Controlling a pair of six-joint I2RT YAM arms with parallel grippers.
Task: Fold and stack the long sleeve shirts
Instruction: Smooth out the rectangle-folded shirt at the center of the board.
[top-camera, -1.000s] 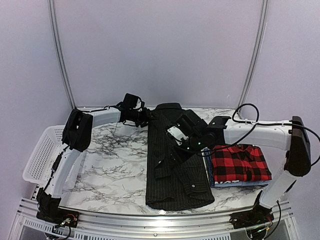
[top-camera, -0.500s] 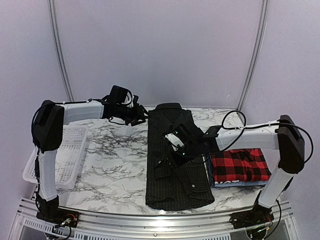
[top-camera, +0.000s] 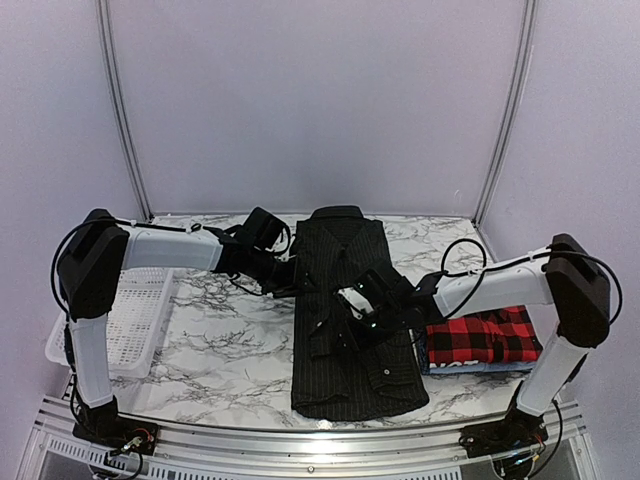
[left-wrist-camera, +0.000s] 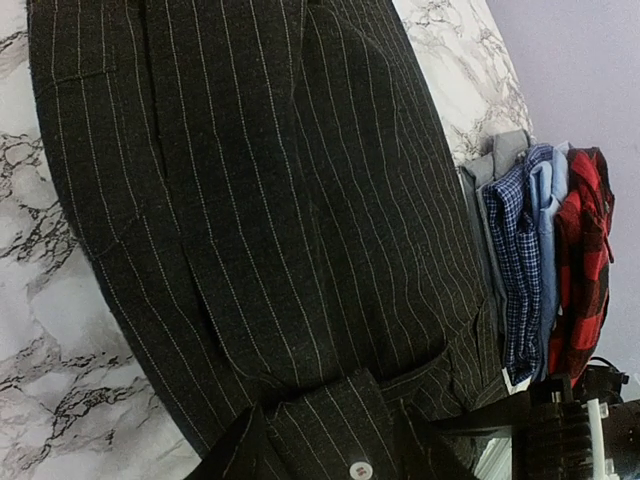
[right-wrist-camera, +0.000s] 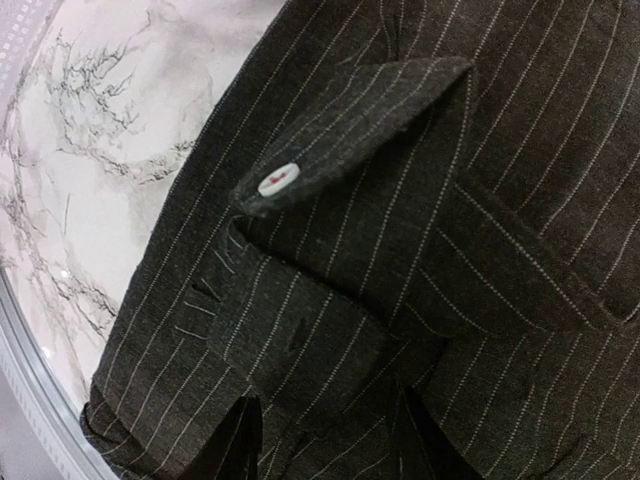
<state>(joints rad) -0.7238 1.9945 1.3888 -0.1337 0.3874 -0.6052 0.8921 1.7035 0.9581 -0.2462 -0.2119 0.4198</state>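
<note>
The black pinstriped long sleeve shirt lies lengthwise in the middle of the table, collar at the far end. My left gripper sits at its left edge, part open above a buttoned sleeve cuff. My right gripper is low over the shirt's middle. Its fingers press into the cloth on both sides of a cuff with a buttonhole. A button flap sticks up beyond it. The red plaid shirt lies folded on the blue shirt at the right.
A white mesh basket stands at the left table edge under the left arm. Bare marble table lies between the basket and the black shirt. In the left wrist view the folded stack shows edge-on beside the black shirt.
The left gripper has come from the back left toward the near side along the shirt's left edge. The right gripper has moved nearer and lower onto the shirt, and its jaws have narrowed.
</note>
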